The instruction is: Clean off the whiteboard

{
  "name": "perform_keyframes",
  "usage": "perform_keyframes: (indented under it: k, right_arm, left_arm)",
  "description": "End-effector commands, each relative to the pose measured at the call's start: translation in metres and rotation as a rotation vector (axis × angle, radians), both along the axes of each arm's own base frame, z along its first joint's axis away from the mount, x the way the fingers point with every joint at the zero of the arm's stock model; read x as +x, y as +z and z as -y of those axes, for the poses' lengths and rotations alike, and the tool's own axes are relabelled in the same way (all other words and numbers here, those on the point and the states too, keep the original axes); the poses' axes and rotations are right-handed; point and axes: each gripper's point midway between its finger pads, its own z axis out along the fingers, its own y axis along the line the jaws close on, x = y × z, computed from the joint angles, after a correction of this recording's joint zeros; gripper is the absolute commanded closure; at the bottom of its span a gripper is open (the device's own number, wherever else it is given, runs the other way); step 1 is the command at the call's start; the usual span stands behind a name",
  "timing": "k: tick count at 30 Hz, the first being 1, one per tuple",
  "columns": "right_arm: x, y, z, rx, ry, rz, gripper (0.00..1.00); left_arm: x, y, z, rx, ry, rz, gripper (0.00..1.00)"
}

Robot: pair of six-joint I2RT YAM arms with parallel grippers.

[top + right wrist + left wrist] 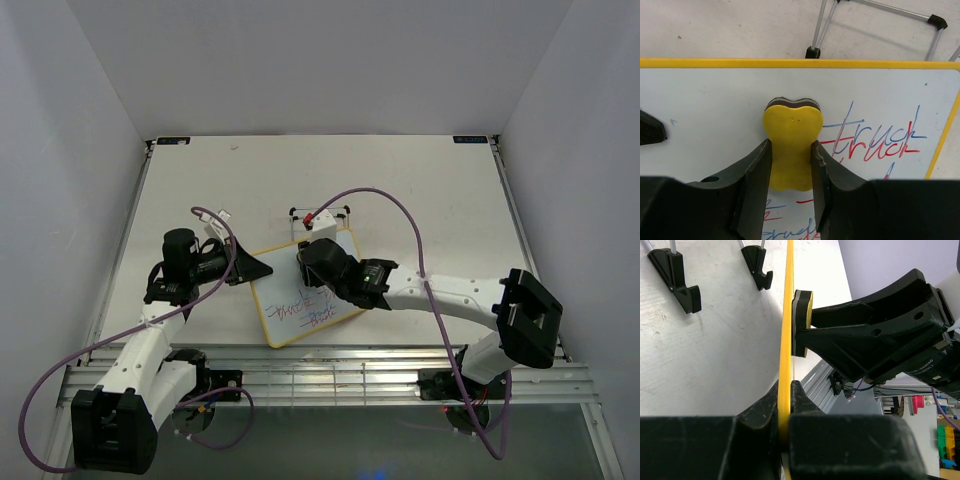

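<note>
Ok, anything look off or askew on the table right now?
Only the whiteboard: it's held up at a slant, off the wire stand behind it, left gripper clamped on its rim. Nothing spilled or damaged.

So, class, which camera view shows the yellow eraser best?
The right wrist view: the eraser faces the camera, held over the whiteboard. Left wrist shows only its edge; overhead, the right gripper hides it.

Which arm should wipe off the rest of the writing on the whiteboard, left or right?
Right. The right hand grips the yellow eraser against the whiteboard, beside the remaining red and blue writing. The left hand is clamped on the board's rim, steadying it.
</note>
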Motion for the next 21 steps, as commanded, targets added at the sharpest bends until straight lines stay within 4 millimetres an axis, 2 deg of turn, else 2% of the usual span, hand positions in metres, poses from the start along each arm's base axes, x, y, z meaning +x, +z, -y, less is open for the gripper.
perform_keyframes:
  k: [1,2,3,4,7,8,9,11,13,15,19,20,21]
  right_arm:
    - [-0.015,-0.027,-0.004,-0.041,0.100,-0.072,0.78]
    - [-0.016,-0.032,0.000,-0.035,0.117,-0.093,0.78]
    - [-0.004,-0.032,0.013,-0.022,0.092,-0.103,0.78]
    - [-0.005,-0.051,0.030,-0.048,0.090,-0.135,0.77]
    - [0.011,-0.062,0.066,-0.030,0.046,-0.153,0.77]
    - [0.008,-0.076,0.079,-0.043,0.051,-0.181,0.76]
    - [0.018,-0.078,0.094,-0.040,0.017,-0.180,0.76]
    - [0.018,-0.093,0.113,-0.075,0.027,-0.204,0.76]
    - [0.027,-0.095,0.128,-0.081,-0.006,-0.202,0.75]
    - [0.023,-0.093,0.127,-0.067,0.011,-0.205,0.76]
    - [0.016,-0.065,0.086,0.071,0.133,-0.172,0.77]
    - [0.008,-0.060,0.073,0.076,0.171,-0.165,0.77]
    - [0.008,-0.047,0.060,0.099,0.195,-0.145,0.77]
  left_arm:
    - [-0.025,0.034,0.017,-0.081,-0.181,0.097,1.00]
    - [-0.025,0.034,0.017,-0.081,-0.183,0.098,1.00]
    - [-0.025,0.034,0.017,-0.081,-0.183,0.098,1.00]
    - [-0.025,0.034,0.018,-0.081,-0.184,0.098,1.00]
    - [-0.024,0.034,0.018,-0.081,-0.187,0.096,1.00]
    - [-0.025,0.033,0.018,-0.082,-0.192,0.094,1.00]
    - [-0.024,0.033,0.018,-0.082,-0.192,0.089,1.00]
    - [-0.024,0.032,0.018,-0.083,-0.196,0.086,1.00]
    - [-0.023,0.032,0.018,-0.083,-0.196,0.083,1.00]
    - [-0.021,0.031,0.019,-0.084,-0.193,0.073,1.00]
    - [-0.018,0.030,0.020,-0.088,-0.198,0.054,1.00]
    - [-0.018,0.030,0.020,-0.088,-0.202,0.055,1.00]
    - [-0.017,0.029,0.021,-0.088,-0.207,0.049,1.00]
